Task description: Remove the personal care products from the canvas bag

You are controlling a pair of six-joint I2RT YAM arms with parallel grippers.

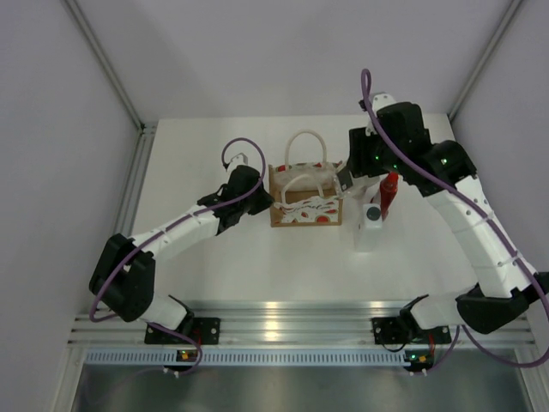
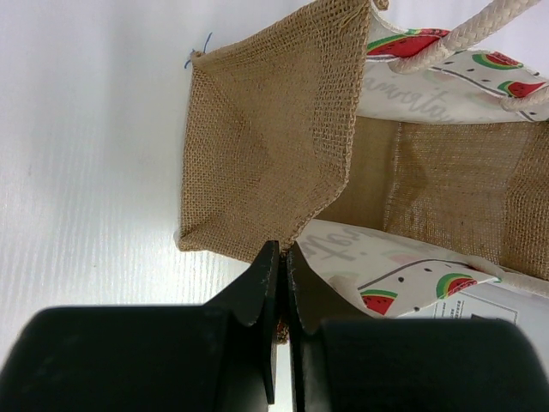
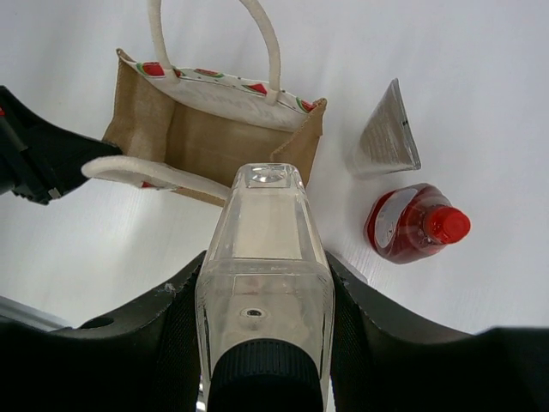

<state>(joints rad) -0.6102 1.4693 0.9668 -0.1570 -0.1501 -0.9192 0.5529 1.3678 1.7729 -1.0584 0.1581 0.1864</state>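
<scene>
The canvas bag stands open mid-table, and nothing shows inside it. My left gripper is shut on the rim of its burlap left end. Above the bag's right end, my right gripper is shut on a clear-white bottle, its dark cap toward the wrist. Right of the bag stand a red bottle and a second white bottle with a dark cap. A whitish-grey tube stands just beyond the red bottle.
One rope handle stands up at the back of the bag, the other droops across its mouth. Grey enclosure walls flank the white table. A metal rail runs along the near edge by the arm bases.
</scene>
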